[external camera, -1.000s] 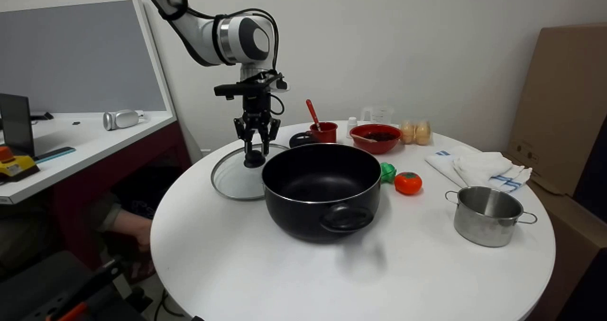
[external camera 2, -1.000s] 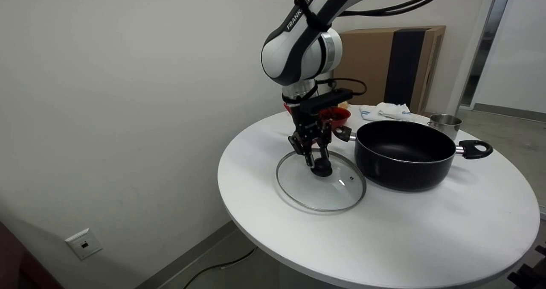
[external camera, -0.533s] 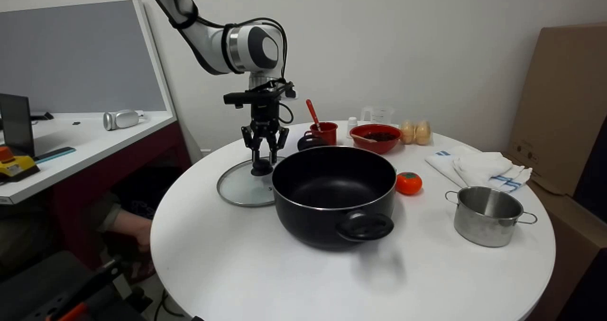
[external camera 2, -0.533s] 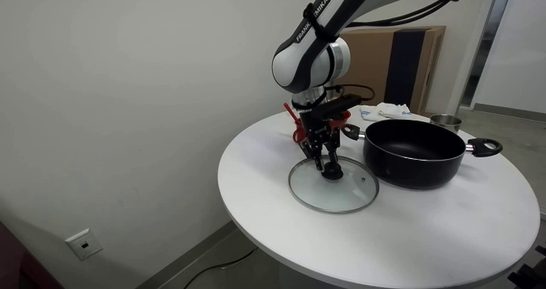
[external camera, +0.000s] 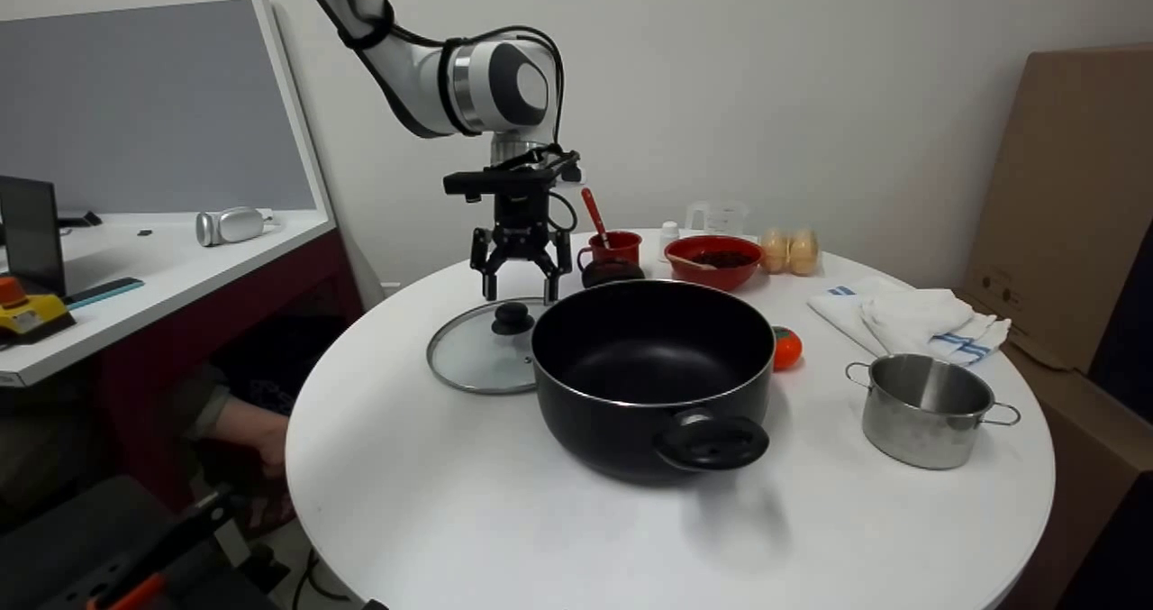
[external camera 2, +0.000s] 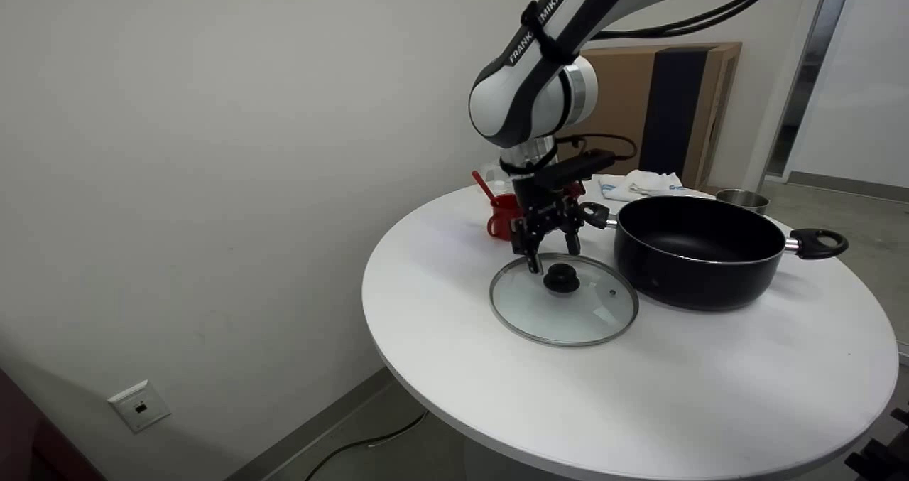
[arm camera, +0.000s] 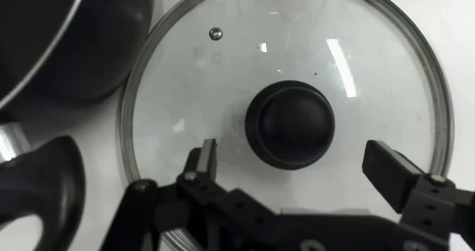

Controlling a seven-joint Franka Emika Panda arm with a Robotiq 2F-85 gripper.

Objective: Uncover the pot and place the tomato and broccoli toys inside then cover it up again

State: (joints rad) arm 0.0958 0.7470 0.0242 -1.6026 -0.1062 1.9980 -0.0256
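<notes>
The wide black pot (external camera: 653,439) stands uncovered on the table, and nothing shows in its dark interior. Its glass lid (external camera 2: 540,317) lies flat on the table beside it, close against the pot's side, with the black knob (arm camera: 295,125) upward. My gripper (external camera: 521,294) is open just above the lid, its fingers (arm camera: 387,169) spread on either side of the knob and apart from it. Nothing is held. The tomato (external camera: 788,350) sits behind the pot's far side, partly covered by it in an exterior view. The broccoli is hidden.
Behind the pot are a red mug (external camera: 621,248) with a spoon, a red bowl (external camera: 721,277), a shaker (external camera: 668,236) and eggs (external camera: 788,252). A folded towel (external camera: 910,317) and a small steel pot (external camera: 919,425) lie farther along. The pot's handle (arm camera: 55,177) juts near the gripper.
The lid, with the gripper on its knob, has slid toward the pot, and the pot has shifted and turned slightly. The gripper has let go. The broccoli has gone from sight.
</notes>
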